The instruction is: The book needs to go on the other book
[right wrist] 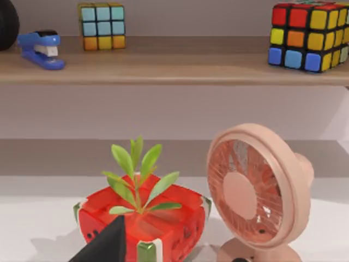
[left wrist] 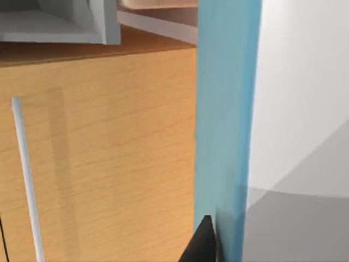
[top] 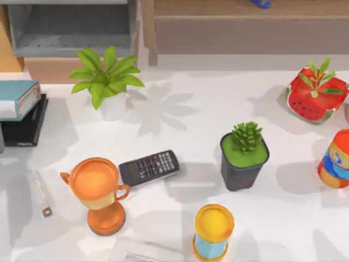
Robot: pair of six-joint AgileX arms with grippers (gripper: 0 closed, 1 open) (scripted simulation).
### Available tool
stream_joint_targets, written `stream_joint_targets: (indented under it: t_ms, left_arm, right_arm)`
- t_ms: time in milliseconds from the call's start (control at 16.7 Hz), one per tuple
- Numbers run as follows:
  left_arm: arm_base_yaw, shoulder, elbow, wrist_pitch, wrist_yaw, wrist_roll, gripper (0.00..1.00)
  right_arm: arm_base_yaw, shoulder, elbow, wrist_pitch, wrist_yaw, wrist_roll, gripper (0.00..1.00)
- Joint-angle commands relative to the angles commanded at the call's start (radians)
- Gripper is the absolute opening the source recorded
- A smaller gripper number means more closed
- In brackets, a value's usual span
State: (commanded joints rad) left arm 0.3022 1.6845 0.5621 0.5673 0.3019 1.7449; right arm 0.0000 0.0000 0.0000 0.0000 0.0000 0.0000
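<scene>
The book (top: 17, 98) lies atop the other book (top: 24, 126) at the table's (top: 180, 136) far left, long axes roughly aligned. Left claw (left wrist: 204, 240) sits against its teal cover (grip state: cannot tell). The right arm is parked.

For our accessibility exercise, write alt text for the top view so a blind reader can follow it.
At the table's left edge, a teal book lies on a flat black book. Across the white table stand a leafy plant, orange trophy, calculator and a spiky plant in a dark pot.
</scene>
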Motion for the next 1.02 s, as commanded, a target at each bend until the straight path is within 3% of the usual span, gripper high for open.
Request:
stream_joint_targets:
  t_ms: [180,960,1020]
  left_arm:
    - [0.000,0.001,0.001,0.000,0.000,0.000,0.00]
    - [0.000,0.001,0.001,0.000,0.000,0.000,0.98]
    - [0.000,0.001,0.001,0.000,0.000,0.000,1.00]
  right_arm:
    - [0.000,0.000,0.000,0.000,0.000,0.000,1.00]
    - [0.000,0.000,0.000,0.000,0.000,0.000,1.00]
    - [0.000,0.000,0.000,0.000,0.000,0.000,1.00]
